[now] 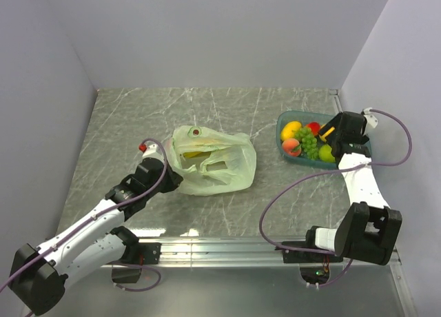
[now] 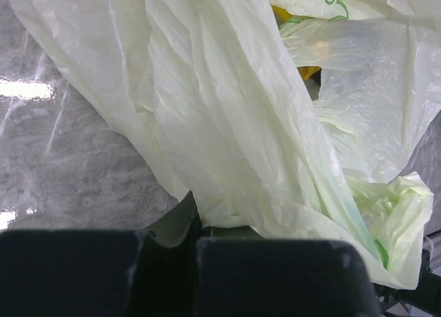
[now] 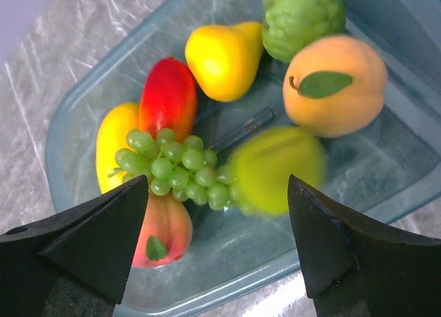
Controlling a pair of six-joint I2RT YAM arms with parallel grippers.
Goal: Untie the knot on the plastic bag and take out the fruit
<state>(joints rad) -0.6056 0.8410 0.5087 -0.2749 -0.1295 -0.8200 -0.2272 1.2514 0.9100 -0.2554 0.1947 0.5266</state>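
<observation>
The pale green plastic bag [image 1: 219, 167] lies open mid-table, handles loose; no tied knot shows. Yellow bananas [image 1: 192, 154] show inside it, and a dark round printed mark sits at its far edge. My left gripper [image 1: 170, 178] is at the bag's left edge; in the left wrist view it [image 2: 200, 227] is shut on the bag's film [image 2: 227, 124]. My right gripper [image 1: 329, 135] hangs open over the blue tray [image 1: 284, 118]. Between its open fingers [image 3: 217, 241] a blurred yellow-green fruit [image 3: 275, 169] lies beside green grapes [image 3: 176, 167] and a red fruit [image 3: 167, 96].
The tray [image 3: 227, 300] also holds a yellow pear [image 3: 220, 58], a peach [image 3: 334, 83], a green knobbly fruit [image 3: 303, 14], a yellow mango [image 3: 114, 141] and a second peach [image 3: 162, 227]. White walls close the table on three sides.
</observation>
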